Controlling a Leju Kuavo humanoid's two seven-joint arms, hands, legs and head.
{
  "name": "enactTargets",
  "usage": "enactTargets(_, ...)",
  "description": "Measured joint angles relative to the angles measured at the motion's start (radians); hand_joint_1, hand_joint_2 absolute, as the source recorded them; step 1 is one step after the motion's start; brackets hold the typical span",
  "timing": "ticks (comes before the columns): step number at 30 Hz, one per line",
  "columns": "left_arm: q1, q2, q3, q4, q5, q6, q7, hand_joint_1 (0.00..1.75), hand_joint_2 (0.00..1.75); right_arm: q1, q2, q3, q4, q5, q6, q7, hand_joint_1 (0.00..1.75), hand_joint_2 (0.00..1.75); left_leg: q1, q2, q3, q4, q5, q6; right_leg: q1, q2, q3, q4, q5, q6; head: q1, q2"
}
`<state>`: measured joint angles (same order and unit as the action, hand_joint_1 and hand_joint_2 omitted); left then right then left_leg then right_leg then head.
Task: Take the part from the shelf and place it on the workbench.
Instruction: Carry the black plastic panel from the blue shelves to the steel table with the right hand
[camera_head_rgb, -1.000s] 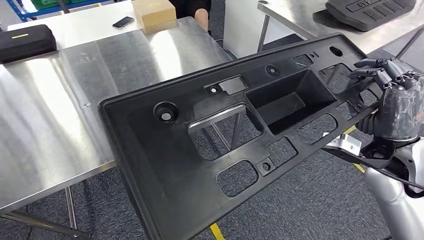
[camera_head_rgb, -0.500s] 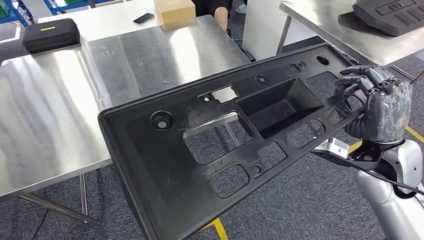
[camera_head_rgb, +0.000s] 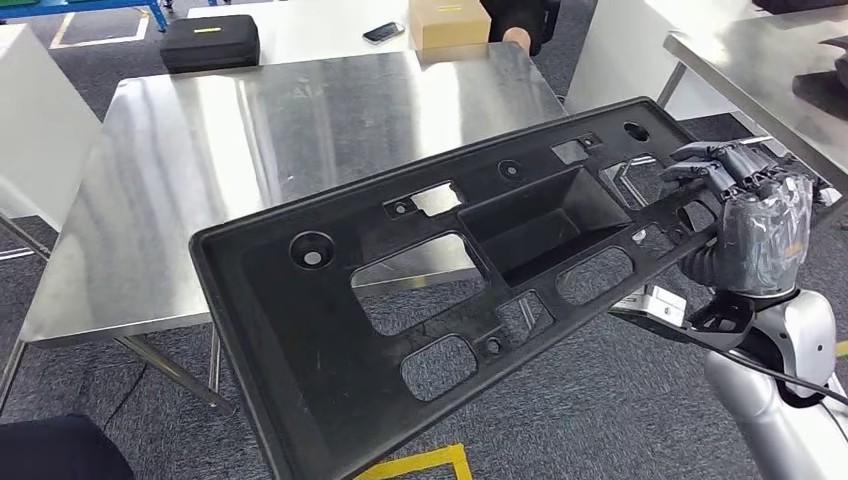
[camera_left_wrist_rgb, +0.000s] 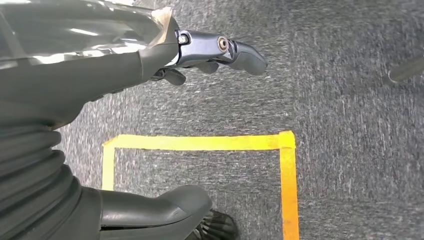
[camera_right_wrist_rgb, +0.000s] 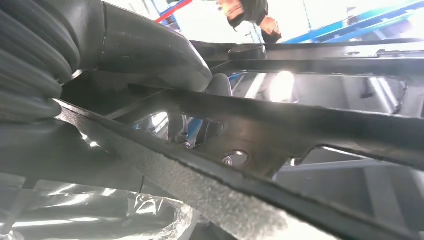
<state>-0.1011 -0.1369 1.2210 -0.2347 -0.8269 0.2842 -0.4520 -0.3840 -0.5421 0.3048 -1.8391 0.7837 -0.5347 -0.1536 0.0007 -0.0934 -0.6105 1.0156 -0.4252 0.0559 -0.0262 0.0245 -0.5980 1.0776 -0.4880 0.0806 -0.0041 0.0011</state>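
Right hand grips part at one end, above bench; left hand apparently empty. Watch far end: may sag, strike bench edge.

matt black plastic part, glossy brushed metal workbench

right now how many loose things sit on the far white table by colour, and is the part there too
black: 2, zip case and phone
tan: 1, cardboard box
total: 3
The black part is not there; the right hand holds it.
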Motion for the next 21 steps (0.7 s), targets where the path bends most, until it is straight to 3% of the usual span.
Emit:
enactTargets(2,0.000,0.000,0.000,0.001,0.000,0.000,0.000,0.00,1.75,-0.017,0.012,0.007,0.003,0.002,0.008,0.003,1.75,1.75,-0.003,-0.016,-0.007,0.004,0.001,-0.011,0.000,0.016,0.028,-0.064,0.022,-0.008,0.000,0.000)
enactTargets(4,0.001,0.001,0.000,0.001,0.000,0.002,0.001,0.00,1.75,-0.030,0.026,0.013,0.009,0.004,0.015,0.004,1.75,1.75,-0.003,-0.029,-0.014,0.002,0.004,-0.022,0.001,0.003,0.028,-0.064,0.026,-0.024,0.000,0.000)
enactTargets(5,0.003,0.002,0.000,0.001,0.001,0.003,0.001,0.00,1.75,-0.039,0.035,0.016,0.014,0.004,0.019,0.003,1.75,1.75,-0.003,-0.023,-0.017,0.005,0.002,-0.028,0.000,-0.004,0.028,-0.065,0.028,-0.029,-0.001,0.000)
enactTargets(7,0.003,0.003,0.000,0.002,0.005,0.006,0.002,0.00,1.75,-0.060,0.052,0.025,0.023,0.005,0.029,0.001,1.75,1.75,-0.002,0.022,-0.043,0.055,-0.031,-0.038,-0.006,-0.021,0.030,-0.067,0.029,-0.046,-0.007,0.000)
enactTargets(9,0.002,0.002,0.000,0.003,0.009,0.008,0.001,0.00,1.75,-0.080,0.066,0.033,0.034,0.005,0.037,-0.003,1.75,1.75,0.001,0.072,-0.107,0.178,-0.092,-0.048,-0.002,-0.041,0.031,-0.067,0.027,-0.058,-0.014,0.000)
enactTargets(11,0.002,0.002,0.000,0.004,0.010,0.010,0.001,0.00,1.75,-0.096,0.079,0.041,0.047,0.005,0.042,-0.006,1.75,1.75,0.006,0.085,-0.161,0.278,-0.120,-0.054,0.000,-0.063,0.031,-0.067,0.025,-0.060,-0.015,0.000)
enactTargets(12,0.003,0.001,0.000,0.005,0.010,0.011,0.001,0.00,1.75,-0.104,0.085,0.045,0.055,0.004,0.043,-0.007,1.75,1.75,0.008,0.088,-0.164,0.278,-0.108,-0.055,0.000,-0.074,0.032,-0.067,0.024,-0.061,-0.015,0.000)
enactTargets(13,0.003,0.002,0.000,0.005,0.011,0.013,0.001,0.00,1.75,-0.113,0.089,0.049,0.062,0.002,0.045,-0.009,1.75,1.75,0.010,0.094,-0.146,0.239,-0.080,-0.056,0.000,-0.084,0.034,-0.067,0.022,-0.060,-0.015,0.000)
enactTargets(15,0.003,0.002,0.000,0.006,0.011,0.016,0.000,0.00,1.75,-0.130,0.096,0.056,0.074,-0.004,0.047,-0.011,1.75,1.75,0.008,0.132,-0.076,0.105,-0.021,-0.053,0.003,-0.104,0.039,-0.066,0.017,-0.056,-0.016,0.000)
enactTargets(17,0.002,0.002,0.000,0.006,0.013,0.019,0.000,0.00,1.75,-0.147,0.100,0.061,0.082,-0.008,0.048,-0.013,1.75,1.75,0.003,0.159,-0.032,0.025,-0.001,-0.043,0.013,-0.120,0.043,-0.065,0.011,-0.046,-0.013,0.000)
enactTargets(19,0.002,0.002,0.001,0.007,0.016,0.020,0.000,0.00,1.75,-0.159,0.105,0.066,0.088,-0.010,0.047,-0.015,1.75,1.75,-0.002,0.143,-0.029,0.017,-0.003,-0.029,0.020,-0.139,0.048,-0.068,0.007,-0.036,-0.009,0.000)
enactTargets(20,0.003,0.002,0.001,0.008,0.017,0.021,0.000,0.00,1.75,-0.163,0.107,0.068,0.091,-0.010,0.047,-0.016,1.75,1.75,-0.002,0.132,-0.028,0.014,-0.001,-0.022,0.019,-0.141,0.049,-0.066,0.004,-0.030,-0.008,0.000)
enactTargets(21,0.003,0.001,0.001,0.008,0.019,0.021,0.000,0.00,1.75,-0.166,0.110,0.071,0.094,-0.010,0.047,-0.016,1.75,1.75,0.000,0.121,-0.026,0.011,0.001,-0.014,0.017,-0.127,0.045,-0.054,-0.005,-0.027,-0.008,0.000)
